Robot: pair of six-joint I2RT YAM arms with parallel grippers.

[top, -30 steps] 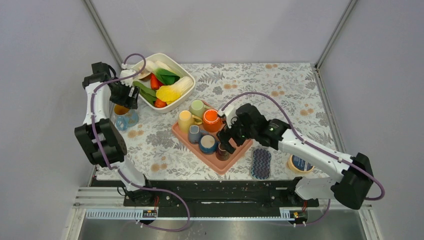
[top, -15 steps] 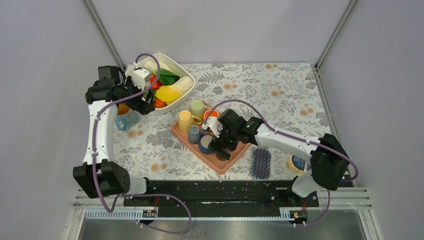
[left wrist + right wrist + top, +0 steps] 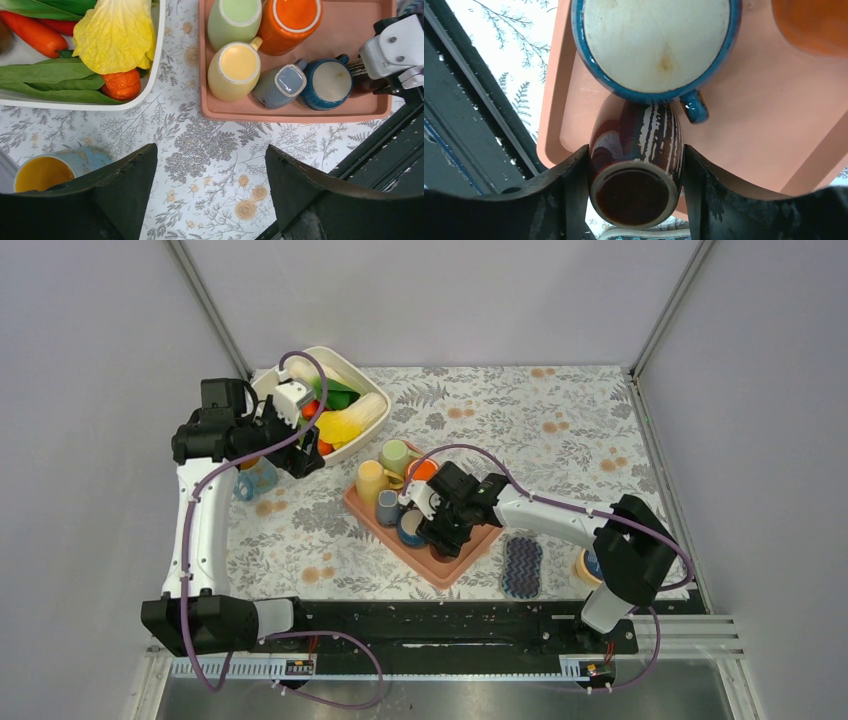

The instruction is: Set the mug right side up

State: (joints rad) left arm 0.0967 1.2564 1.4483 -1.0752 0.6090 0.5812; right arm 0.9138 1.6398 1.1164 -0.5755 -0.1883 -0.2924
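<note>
Pinching the brown mug (image 3: pixel 636 150) at lower centre of the right wrist view, the right gripper (image 3: pixel 634 167) holds it at the tray (image 3: pixel 749 125) edge, just beside the blue mug (image 3: pixel 654 45). Lift before you rotate, or it may strike that neighbour. The left gripper (image 3: pixel 210 180) hangs spread.

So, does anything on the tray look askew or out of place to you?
Yes: the brown mug by the tray's rim is upside down, like the blue mug it touches; the right gripper is closed around it.

White-black arms (image 3: pixel 193 530), purple cables (image 3: pixel 462 446), seemingly black fingers (image 3: pixel 120 197).
</note>
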